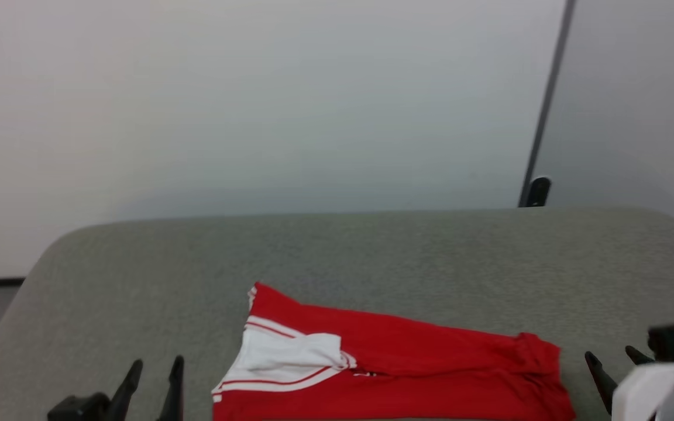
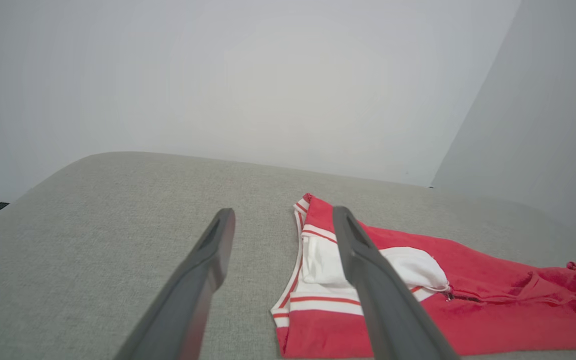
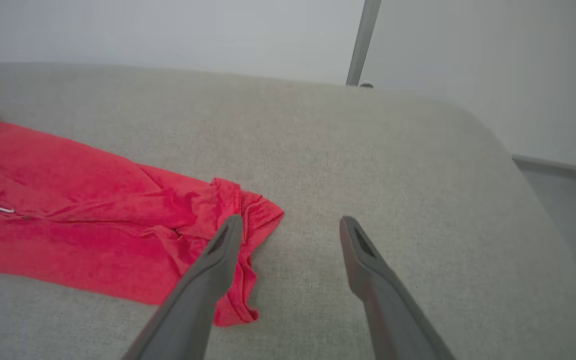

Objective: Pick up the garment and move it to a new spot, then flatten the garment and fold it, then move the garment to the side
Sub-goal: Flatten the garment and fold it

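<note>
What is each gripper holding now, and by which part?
Nothing is held. The left gripper and right gripper stand open, one beside each end of the red shirt.

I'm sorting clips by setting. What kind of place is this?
Likely a bare lab or test room: plain pale walls, a grey fabric-covered table, and one red garment laid on it.

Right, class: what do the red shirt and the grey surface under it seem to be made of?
The garment: soft matte cloth, likely knit; it creases and bunches at one end. The surface: probably grey textile covering, matte, finely speckled weave.
</note>
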You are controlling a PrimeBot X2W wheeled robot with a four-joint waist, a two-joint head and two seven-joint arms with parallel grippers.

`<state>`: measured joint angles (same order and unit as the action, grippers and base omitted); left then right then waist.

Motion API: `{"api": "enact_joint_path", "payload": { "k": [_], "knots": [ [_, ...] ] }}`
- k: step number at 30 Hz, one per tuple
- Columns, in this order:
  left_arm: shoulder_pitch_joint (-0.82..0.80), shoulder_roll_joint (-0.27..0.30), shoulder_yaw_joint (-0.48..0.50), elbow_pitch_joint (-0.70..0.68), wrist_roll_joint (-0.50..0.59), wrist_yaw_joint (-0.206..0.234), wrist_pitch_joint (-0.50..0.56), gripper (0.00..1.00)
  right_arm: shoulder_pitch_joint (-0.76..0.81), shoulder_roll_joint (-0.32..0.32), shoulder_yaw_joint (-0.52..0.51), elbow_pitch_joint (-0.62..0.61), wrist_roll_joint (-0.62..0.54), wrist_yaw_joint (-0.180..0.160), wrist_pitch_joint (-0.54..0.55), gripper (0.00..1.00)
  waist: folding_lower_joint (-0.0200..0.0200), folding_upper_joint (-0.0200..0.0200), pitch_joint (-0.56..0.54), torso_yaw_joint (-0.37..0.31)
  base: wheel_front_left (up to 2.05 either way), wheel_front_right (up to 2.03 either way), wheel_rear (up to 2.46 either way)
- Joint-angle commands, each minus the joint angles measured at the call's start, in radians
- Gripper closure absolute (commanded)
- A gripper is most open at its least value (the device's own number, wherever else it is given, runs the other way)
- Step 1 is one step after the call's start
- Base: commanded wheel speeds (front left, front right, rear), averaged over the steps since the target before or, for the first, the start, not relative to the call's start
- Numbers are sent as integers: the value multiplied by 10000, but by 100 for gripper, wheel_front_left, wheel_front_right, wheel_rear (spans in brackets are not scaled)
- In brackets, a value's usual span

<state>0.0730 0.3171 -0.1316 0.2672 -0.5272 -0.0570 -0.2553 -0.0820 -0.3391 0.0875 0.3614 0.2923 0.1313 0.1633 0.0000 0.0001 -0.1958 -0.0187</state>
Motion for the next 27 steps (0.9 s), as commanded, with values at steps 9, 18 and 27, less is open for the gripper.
{"api": "enact_joint_path", "payload": {
  "k": [9, 18, 27],
  "knots": [
    [-581, -172, -405, -129, -29, -64, 357, 0, -2025, -314, 959, 1839, 1329, -12, 4197, 0, 0, -1, 936, 1223, 0, 0, 0],
    [-1048, -489, -679, 61, -196, -151, 451, 0, -3266, 102, 936, 3484, 834, -12, 5817, 0, 0, -1, 1401, 1768, 0, 0, 0],
    [-1356, -694, -857, 395, -390, -267, 474, 0, -3894, 606, -76, 5930, 58, -12, 5702, 0, 0, -1, 1779, 2262, 0, 0, 0]
  ]
}}
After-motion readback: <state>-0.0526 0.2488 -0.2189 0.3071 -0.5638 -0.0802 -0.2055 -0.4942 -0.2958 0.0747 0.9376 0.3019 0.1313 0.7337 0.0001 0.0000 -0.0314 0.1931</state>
